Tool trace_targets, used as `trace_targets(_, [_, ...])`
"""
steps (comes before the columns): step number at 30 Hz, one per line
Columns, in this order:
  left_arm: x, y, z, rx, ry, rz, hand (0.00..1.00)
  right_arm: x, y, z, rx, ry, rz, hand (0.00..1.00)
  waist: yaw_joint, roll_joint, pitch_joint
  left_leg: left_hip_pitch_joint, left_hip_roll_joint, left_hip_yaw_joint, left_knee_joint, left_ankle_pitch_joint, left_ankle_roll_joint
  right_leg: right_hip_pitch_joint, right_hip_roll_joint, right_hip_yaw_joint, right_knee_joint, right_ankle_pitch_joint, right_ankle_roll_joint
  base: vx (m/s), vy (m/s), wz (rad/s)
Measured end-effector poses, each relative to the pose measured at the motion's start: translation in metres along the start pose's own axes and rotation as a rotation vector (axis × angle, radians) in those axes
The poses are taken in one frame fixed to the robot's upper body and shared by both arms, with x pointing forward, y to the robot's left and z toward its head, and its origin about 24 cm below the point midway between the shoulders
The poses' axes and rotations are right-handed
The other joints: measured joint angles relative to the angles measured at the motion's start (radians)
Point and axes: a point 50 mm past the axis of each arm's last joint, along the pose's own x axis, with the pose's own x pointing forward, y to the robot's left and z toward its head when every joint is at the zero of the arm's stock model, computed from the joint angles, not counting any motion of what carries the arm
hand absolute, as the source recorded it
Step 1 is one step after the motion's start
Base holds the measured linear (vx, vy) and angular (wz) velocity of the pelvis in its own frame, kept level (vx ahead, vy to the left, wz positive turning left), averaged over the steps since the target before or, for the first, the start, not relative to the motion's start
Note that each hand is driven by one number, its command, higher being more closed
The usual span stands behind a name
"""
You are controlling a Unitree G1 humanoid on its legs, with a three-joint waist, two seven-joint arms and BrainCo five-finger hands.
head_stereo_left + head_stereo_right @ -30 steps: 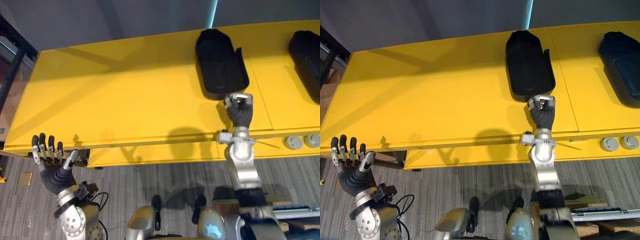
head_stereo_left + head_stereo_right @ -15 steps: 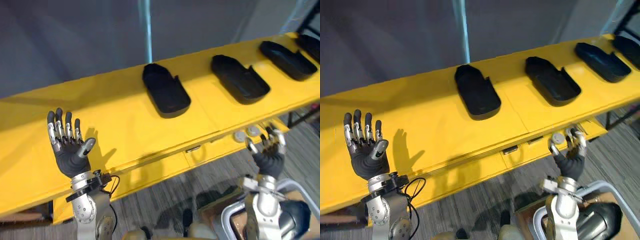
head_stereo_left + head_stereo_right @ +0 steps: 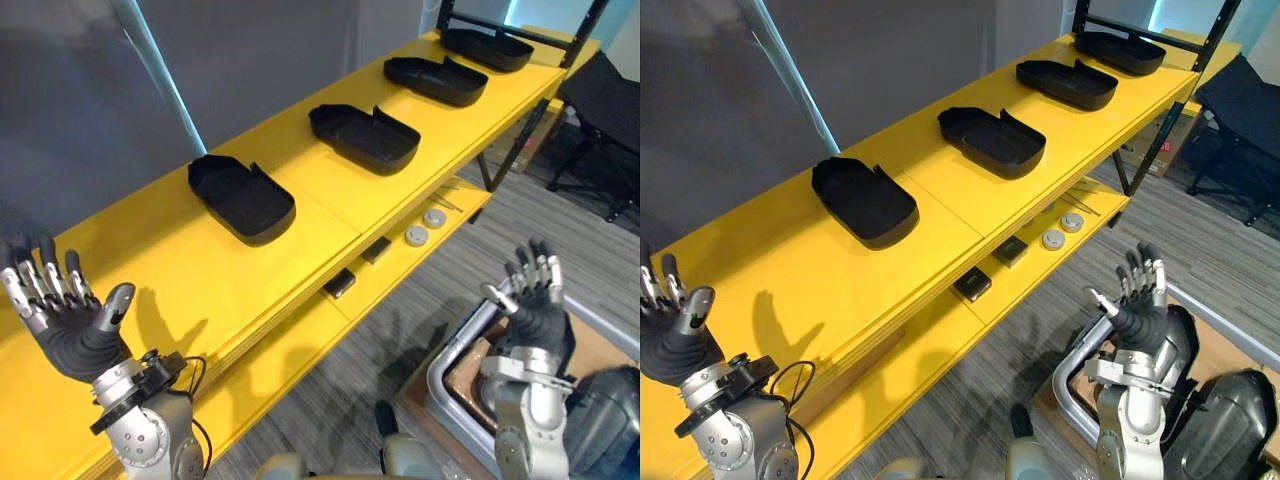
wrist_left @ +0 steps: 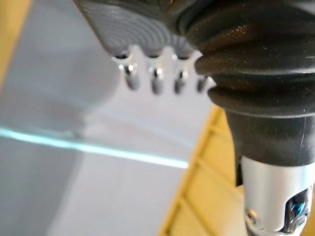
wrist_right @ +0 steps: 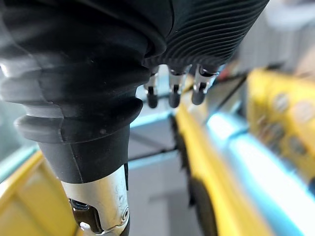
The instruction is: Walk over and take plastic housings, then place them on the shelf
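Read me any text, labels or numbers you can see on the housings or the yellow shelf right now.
No readable text anywhere.
Black plastic housings: plain, no labels or numbers visible.
Yellow shelf: no print or signs.
Round discs and dark blocks on the lower ledge: too small to tell if they carry any marks.

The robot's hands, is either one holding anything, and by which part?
Nothing is held. The left hand and the right hand are both open, fingers straight, in the air. The black plastic housings lie untouched on the yellow shelf.
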Motion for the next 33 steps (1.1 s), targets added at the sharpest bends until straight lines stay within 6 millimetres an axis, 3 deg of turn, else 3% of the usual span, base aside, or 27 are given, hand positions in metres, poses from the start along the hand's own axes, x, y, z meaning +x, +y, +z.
trace_targets(1, [-0.002, 0.002, -0.002, 0.015, 0.029, -0.001, 0.00, -0.011, -0.004, -0.001, 0.033, 0.018, 0.005, 0.00, 0.004, -0.031, 0.025, 0.028, -0.001, 0.071, 0.011, -0.008, 0.014, 0.005, -0.009, -0.012, -0.013, 0.010, -0.009, -0.32, 0.117, -1.15])
trace_targets(2, [-0.003, 0.003, -0.003, 0.024, 0.043, 0.005, 0.00, -0.014, -0.004, -0.001, 0.033, 0.022, 0.030, 0.00, 0.006, -0.036, 0.039, 0.038, 0.000, 0.101, 0.005, -0.010, 0.018, 0.023, -0.023, -0.040, -0.025, 0.008, -0.026, -0.37, 0.113, -1.19])
trace_targets(4, [-0.006, 0.010, -0.006, 0.069, 0.085, 0.046, 0.00, -0.016, 0.003, 0.000, 0.029, 0.027, 0.150, 0.00, 0.004, -0.044, 0.047, 0.057, 0.025, 0.194, -0.012, 0.002, 0.032, -0.008, -0.087, -0.212, 0.031, -0.016, -0.049, -0.35, 0.146, -1.28])
trace_targets(6, [-0.005, 0.014, -0.009, 0.094, 0.092, 0.059, 0.00, -0.014, 0.009, 0.001, 0.030, 0.023, 0.221, 0.00, 0.005, -0.044, 0.044, 0.041, 0.054, 0.240, -0.035, 0.036, 0.034, -0.036, -0.106, -0.249, 0.168, -0.064, -0.058, -0.23, 0.059, -0.91])
trace_targets(7, [-0.003, 0.017, -0.008, 0.100, 0.086, 0.063, 0.00, -0.012, 0.012, 0.001, 0.030, 0.018, 0.229, 0.00, 0.008, -0.044, 0.044, 0.021, 0.069, 0.256, -0.071, 0.073, 0.032, -0.049, -0.136, -0.265, 0.268, -0.117, -0.063, -0.17, -0.025, -0.42])
trace_targets(9, [-0.002, 0.026, -0.003, 0.133, 0.063, 0.088, 0.00, -0.007, 0.020, 0.002, 0.030, -0.007, 0.242, 0.00, 0.008, -0.040, 0.036, -0.011, 0.101, 0.279, -0.119, 0.126, 0.019, -0.044, -0.193, -0.288, 0.368, -0.153, -0.082, -0.15, -0.090, -0.54])
trace_targets(12, [0.001, 0.038, 0.004, 0.176, 0.023, 0.136, 0.00, 0.002, 0.027, 0.002, 0.019, -0.034, 0.188, 0.00, 0.036, -0.040, 0.034, -0.031, 0.182, 0.345, -0.129, 0.158, -0.017, 0.001, -0.330, -0.310, 0.428, -0.148, -0.084, -0.11, -0.199, -0.78])
trace_targets(14, [0.002, 0.039, 0.005, 0.145, 0.014, 0.137, 0.00, 0.002, 0.022, 0.001, 0.011, -0.028, 0.125, 0.00, 0.031, -0.048, 0.025, -0.033, 0.228, 0.359, -0.131, 0.176, -0.049, 0.036, -0.388, -0.305, 0.424, -0.146, -0.081, -0.07, -0.337, -0.65])
trace_targets(15, [0.004, 0.038, 0.007, 0.113, -0.002, 0.131, 0.00, -0.003, 0.014, -0.003, -0.023, -0.008, 0.076, 0.00, 0.030, -0.054, 0.018, -0.038, 0.273, 0.373, -0.129, 0.192, -0.086, 0.036, -0.407, -0.301, 0.414, -0.144, -0.079, -0.09, -0.495, -0.54])
trace_targets(17, [0.006, 0.035, 0.005, 0.069, -0.006, 0.124, 0.00, -0.011, 0.004, -0.008, -0.064, 0.028, 0.025, 0.00, 0.018, -0.064, 0.012, -0.049, 0.315, 0.377, -0.126, 0.215, -0.131, 0.036, -0.407, -0.299, 0.378, -0.140, -0.070, -0.09, -0.501, -0.43])
trace_targets(18, [0.007, 0.032, 0.004, 0.041, -0.007, 0.114, 0.00, -0.018, -0.004, -0.011, -0.089, 0.063, -0.001, 0.00, 0.003, -0.074, 0.006, -0.056, 0.344, 0.380, -0.122, 0.232, -0.169, 0.037, -0.393, -0.305, 0.336, -0.130, -0.052, -0.08, -0.469, -0.34])
trace_targets(19, [0.008, 0.030, 0.004, 0.014, -0.011, 0.112, 0.00, -0.021, -0.009, -0.011, -0.100, 0.074, -0.014, 0.00, -0.009, -0.087, -0.002, -0.061, 0.362, 0.382, -0.109, 0.244, -0.196, 0.038, -0.388, -0.321, 0.299, -0.111, -0.022, -0.12, -0.784, -0.48])
trace_targets(20, [0.008, 0.027, 0.003, -0.011, -0.016, 0.112, 0.00, -0.025, -0.015, -0.011, -0.117, 0.087, -0.024, 0.00, -0.024, -0.113, -0.018, -0.061, 0.368, 0.383, -0.101, 0.257, -0.234, 0.034, -0.388, -0.364, 0.262, -0.126, 0.057, -0.09, -0.678, -0.34])
trace_targets(21, [0.008, 0.027, 0.003, -0.011, -0.015, 0.112, 0.00, -0.025, -0.015, -0.011, -0.117, 0.087, -0.024, 0.00, -0.024, -0.113, -0.018, -0.061, 0.368, 0.383, -0.101, 0.257, -0.235, 0.035, -0.388, -0.365, 0.263, -0.131, 0.062, -0.11, -0.797, -1.07])
trace_targets(22, [-0.002, 0.018, -0.017, -0.080, 0.067, 0.179, 0.00, -0.009, -0.022, -0.001, -0.170, 0.049, 0.013, 0.00, -0.029, -0.026, -0.013, -0.062, 0.447, 0.302, -0.110, 0.261, -0.220, 0.009, -0.297, -0.383, 0.267, -0.261, 0.095, -0.08, -0.462, -0.99])
trace_targets(23, [-0.006, 0.012, -0.024, -0.105, 0.108, 0.173, 0.00, -0.002, -0.023, 0.002, -0.185, 0.034, 0.026, 0.00, -0.040, -0.003, -0.011, -0.061, 0.449, 0.275, -0.129, 0.277, -0.189, -0.006, -0.276, -0.372, 0.273, -0.271, 0.075, -0.08, -0.459, -1.15])
trace_targets(24, [-0.009, 0.001, -0.031, -0.139, 0.155, 0.138, 0.00, 0.006, -0.024, 0.003, -0.207, 0.031, 0.042, 0.00, -0.054, 0.013, -0.011, -0.053, 0.436, 0.248, -0.152, 0.309, -0.141, -0.024, -0.262, -0.356, 0.287, -0.279, 0.061, -0.05, -0.341, -0.54])
trace_targets(26, [-0.012, -0.017, -0.037, -0.178, 0.203, 0.036, 0.00, 0.018, -0.025, 0.003, -0.219, 0.034, 0.045, 0.00, -0.051, 0.020, -0.012, -0.051, 0.339, 0.210, -0.143, 0.283, -0.135, -0.027, -0.242, -0.325, 0.243, -0.271, 0.017, -0.03, -0.293, -0.59])
trace_targets(27, [-0.014, -0.019, -0.038, -0.191, 0.217, 0.013, 0.00, 0.020, -0.024, 0.003, -0.215, 0.032, 0.042, 0.00, -0.050, 0.023, -0.013, -0.070, 0.316, 0.204, -0.124, 0.265, -0.135, -0.020, -0.232, -0.326, 0.217, -0.259, 0.008, -0.02, -0.182, -0.30])
trace_targets(29, [-0.022, -0.022, -0.055, -0.148, 0.324, -0.065, 0.00, 0.024, -0.025, -0.003, -0.200, 0.043, 0.015, 0.00, -0.033, 0.025, -0.010, -0.132, 0.251, 0.202, -0.102, 0.221, -0.114, 0.014, -0.210, -0.350, 0.118, -0.196, -0.006, -0.01, -0.125, 0.00])
trace_targets(32, [-0.038, -0.013, -0.082, -0.102, 0.495, -0.086, 0.00, 0.038, -0.023, -0.009, -0.192, 0.046, -0.021, 0.00, -0.016, 0.031, -0.008, -0.106, 0.217, 0.198, -0.196, 0.225, -0.128, 0.015, -0.205, -0.360, 0.077, -0.150, 0.015, -0.01, -0.015, 0.02])
trace_targets(33, [-0.047, -0.011, -0.091, -0.061, 0.574, -0.126, 0.00, 0.047, -0.019, -0.012, -0.186, 0.047, -0.039, 0.00, -0.006, 0.023, 0.013, -0.100, 0.200, 0.201, -0.224, 0.240, -0.153, 0.017, -0.214, -0.359, 0.056, -0.128, 0.023, -0.04, 0.054, -0.04])
